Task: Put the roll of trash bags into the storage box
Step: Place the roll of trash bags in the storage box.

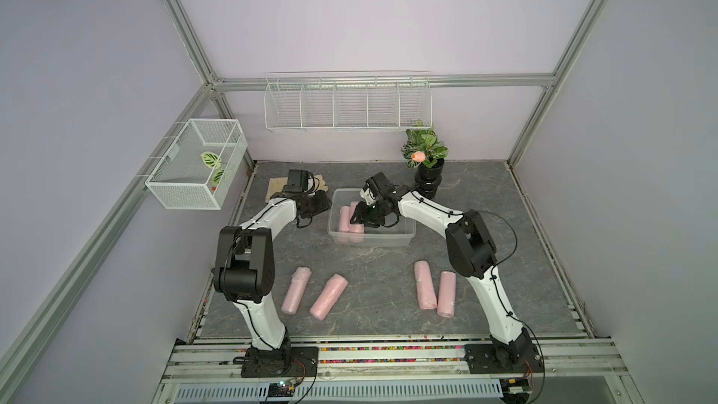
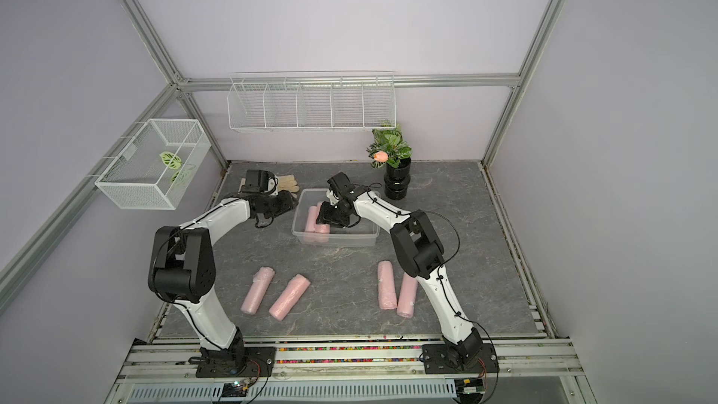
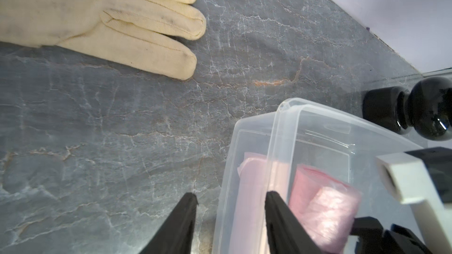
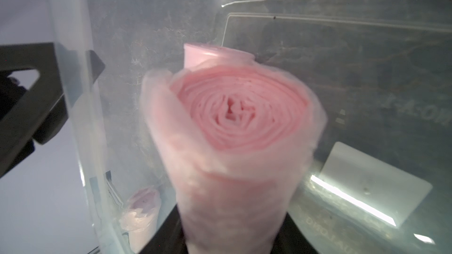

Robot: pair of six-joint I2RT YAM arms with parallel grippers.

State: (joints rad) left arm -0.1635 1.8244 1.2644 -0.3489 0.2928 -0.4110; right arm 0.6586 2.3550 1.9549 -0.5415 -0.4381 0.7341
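My right gripper [image 1: 359,216] was clamped on a pink roll of trash bags [image 4: 232,123] held inside the storage box [image 1: 408,233], beside another roll [image 1: 344,219] lying there, while my left gripper [image 3: 231,194] stood half open astride the box wall and four more rolls [image 1: 328,296] on the tabletop [image 1: 373,266] in front of the box remained to be packed.

The storage box [image 1: 373,242] is clear, with a white sticker [image 4: 374,184]. The roll of trash bags [image 4: 232,123] over it is pale pink, like the loose rolls [image 1: 297,290] in front of it. The table [image 1: 388,277] under it is grey, veined like marble. Behind it are a cream glove [image 3: 97,20] with dark smudges and a black pot [image 1: 429,178].
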